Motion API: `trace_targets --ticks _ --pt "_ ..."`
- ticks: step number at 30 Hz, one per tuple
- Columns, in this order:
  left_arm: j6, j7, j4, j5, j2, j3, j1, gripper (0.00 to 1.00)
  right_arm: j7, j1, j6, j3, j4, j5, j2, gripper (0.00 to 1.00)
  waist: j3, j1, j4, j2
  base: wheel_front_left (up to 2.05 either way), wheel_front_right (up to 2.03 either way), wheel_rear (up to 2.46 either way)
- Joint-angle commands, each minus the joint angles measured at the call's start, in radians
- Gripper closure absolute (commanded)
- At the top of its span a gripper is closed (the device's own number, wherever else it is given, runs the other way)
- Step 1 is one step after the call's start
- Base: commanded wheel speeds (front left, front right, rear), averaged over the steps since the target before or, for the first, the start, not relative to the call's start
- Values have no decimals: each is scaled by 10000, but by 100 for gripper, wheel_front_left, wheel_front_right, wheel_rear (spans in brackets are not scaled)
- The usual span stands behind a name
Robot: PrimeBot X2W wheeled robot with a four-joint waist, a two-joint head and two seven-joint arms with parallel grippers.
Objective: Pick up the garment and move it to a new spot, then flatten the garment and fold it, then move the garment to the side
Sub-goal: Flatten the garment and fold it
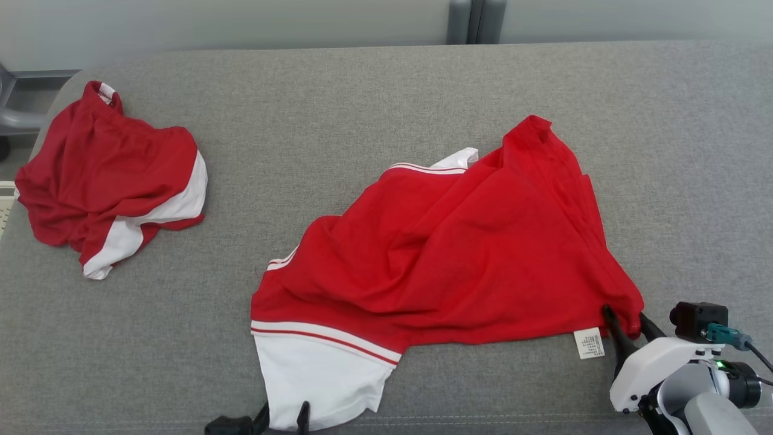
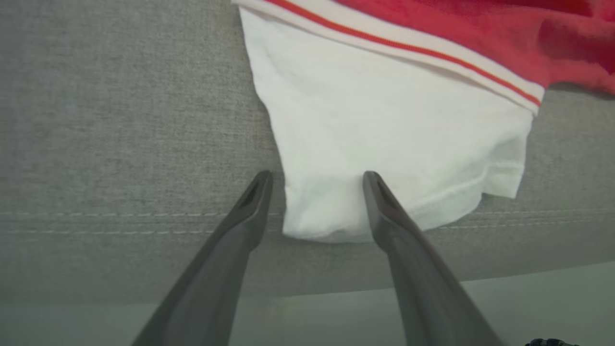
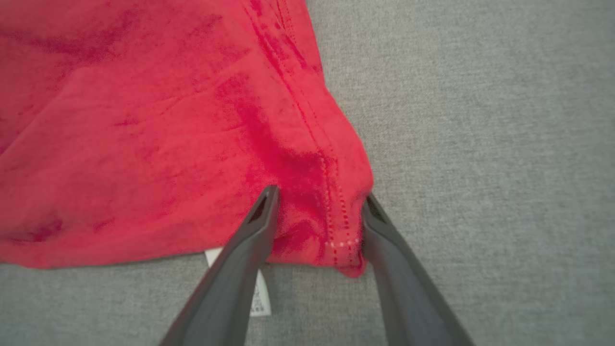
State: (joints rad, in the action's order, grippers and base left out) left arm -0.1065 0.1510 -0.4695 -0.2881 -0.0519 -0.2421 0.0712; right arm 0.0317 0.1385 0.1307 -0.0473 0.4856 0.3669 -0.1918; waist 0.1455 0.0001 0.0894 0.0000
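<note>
Nearest, at 6 o'clock in the head view, along the front edge of the grey padded surface point(image 1: 386, 96): a stitched seam point(image 2: 120, 222) parallel to that edge. Below the edge in the left wrist view, pale floor point(image 2: 528, 298).

On that seam: left gripper point(image 1: 284, 412), spread wide, gripping nothing, one finger on bare grey cloth and the other over the white sleeve point(image 1: 320, 374), the sleeve's corner lying in the gap.

At 4 o'clock: right gripper point(image 1: 624, 314), also spread, not pinched shut, straddling the red hem corner. Bunched cloth between the jaws, touching both fingers in the right wrist view. Just beside it toward 9 o'clock, a small white label point(image 1: 589, 342) flat on the grey.

Across the middle, slanting from 7 o'clock up to 1 o'clock: the garment point(image 1: 459, 254), red, rumpled, lying on the surface. White and red stripes where sleeve meets body. A second white scrap peeping out at its far edge.

At 9 to 10 o'clock, well apart: a second red-and-white garment point(image 1: 102, 181), crumpled in a heap near the rounded left end of the surface.

Farthest, at 12 o'clock: pale wall point(image 1: 241, 18) with a grey upright post point(image 1: 477, 21). At 10 o'clock beyond the corner, part of a grey frame point(image 1: 18, 118).
</note>
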Motion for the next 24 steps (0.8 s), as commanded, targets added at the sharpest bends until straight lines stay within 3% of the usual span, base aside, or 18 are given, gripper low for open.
trace_targets --ticks 1,13,24 --pt "-66 36 -58 7 -9 -67 -205 100 117 133 -1 -11 46 53 -42 100 0 -1 6 0 0 0 0" --pt "117 815 443 -63 -379 189 -515 100 987 97 -1 -182 -283 148 -386 100 -179 -1 -22 0 0 0 0" --pt "114 768 2394 124 -886 268 -1220 100 658 273 -1 -484 -2035 1031 -515 100 -321 -1 -196 0 0 0 0"
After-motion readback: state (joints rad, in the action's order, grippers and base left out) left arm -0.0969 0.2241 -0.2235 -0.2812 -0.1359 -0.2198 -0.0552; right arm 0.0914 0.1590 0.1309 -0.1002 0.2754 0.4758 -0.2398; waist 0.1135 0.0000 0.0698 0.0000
